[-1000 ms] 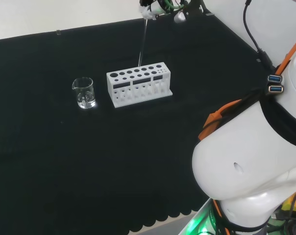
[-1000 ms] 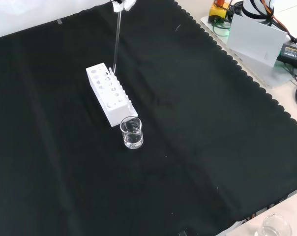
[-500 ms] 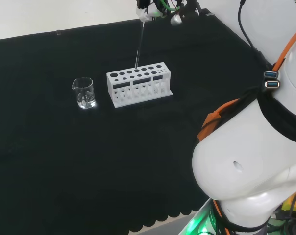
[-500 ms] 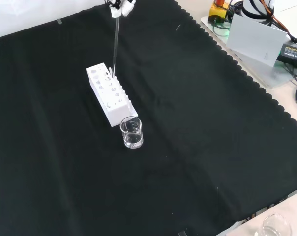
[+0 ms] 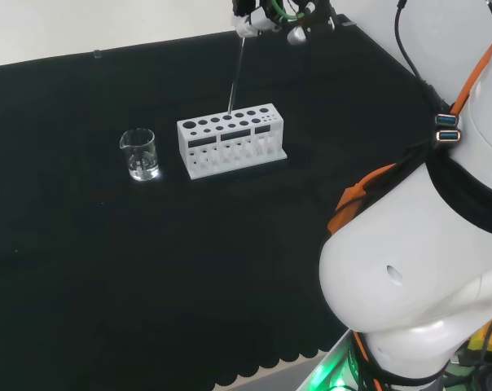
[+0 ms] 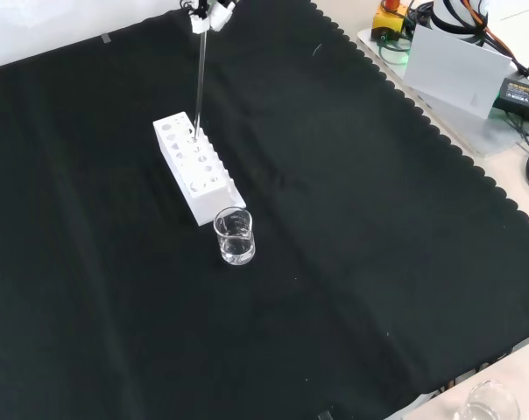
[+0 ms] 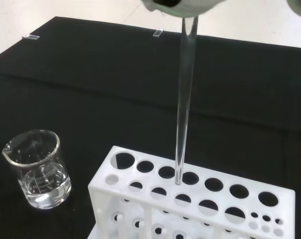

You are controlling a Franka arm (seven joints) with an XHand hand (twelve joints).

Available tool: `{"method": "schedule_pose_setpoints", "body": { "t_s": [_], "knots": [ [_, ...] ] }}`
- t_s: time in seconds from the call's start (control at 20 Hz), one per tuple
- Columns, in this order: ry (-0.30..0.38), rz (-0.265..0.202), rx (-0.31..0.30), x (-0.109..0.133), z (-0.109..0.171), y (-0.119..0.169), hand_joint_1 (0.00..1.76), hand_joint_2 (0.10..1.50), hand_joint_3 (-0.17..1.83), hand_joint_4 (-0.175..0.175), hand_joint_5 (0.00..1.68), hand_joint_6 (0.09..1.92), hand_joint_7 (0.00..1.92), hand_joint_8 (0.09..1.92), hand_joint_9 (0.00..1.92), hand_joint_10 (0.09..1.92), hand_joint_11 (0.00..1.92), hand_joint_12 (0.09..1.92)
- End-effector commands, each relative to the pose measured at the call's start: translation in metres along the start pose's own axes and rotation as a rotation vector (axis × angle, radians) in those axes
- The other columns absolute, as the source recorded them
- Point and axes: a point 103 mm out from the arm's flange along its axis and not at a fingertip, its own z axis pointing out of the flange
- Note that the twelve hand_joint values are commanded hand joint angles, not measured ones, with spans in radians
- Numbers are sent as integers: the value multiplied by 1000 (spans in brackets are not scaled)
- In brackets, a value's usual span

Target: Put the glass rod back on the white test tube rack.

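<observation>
The robot hand [image 5: 254, 18] pinches the top of the glass rod [image 5: 235, 75], which hangs nearly upright with its lower tip at a hole of the white test tube rack [image 5: 230, 139], a small glass beaker [image 5: 138, 154] standing nearby on the table [image 5: 107, 269].

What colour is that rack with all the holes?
White; the rack shows best in the wrist view.

Clear glass rod [image 7: 184, 99], matt white rack [image 7: 190, 199]
</observation>
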Motion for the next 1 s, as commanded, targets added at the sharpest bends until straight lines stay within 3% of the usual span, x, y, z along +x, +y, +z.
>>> {"method": "schedule_pose_setpoints", "body": {
  "t_s": [0.05, 0.6, 1.0],
  "knots": [
    [-16, 8, 18, -3, 5, -6, 1319, 1036, -175, -175, 1376, 326, 1418, 333, 1825, 382, 1710, 532],
    [-2, -7, 16, 8, 10, 1, 1320, 1036, -175, -175, 1377, 323, 1419, 331, 1825, 382, 1709, 533],
    [3, 4, 22, 3, 14, 3, 1320, 1036, -175, -175, 1377, 322, 1420, 329, 1824, 381, 1709, 533]
  ]
}}
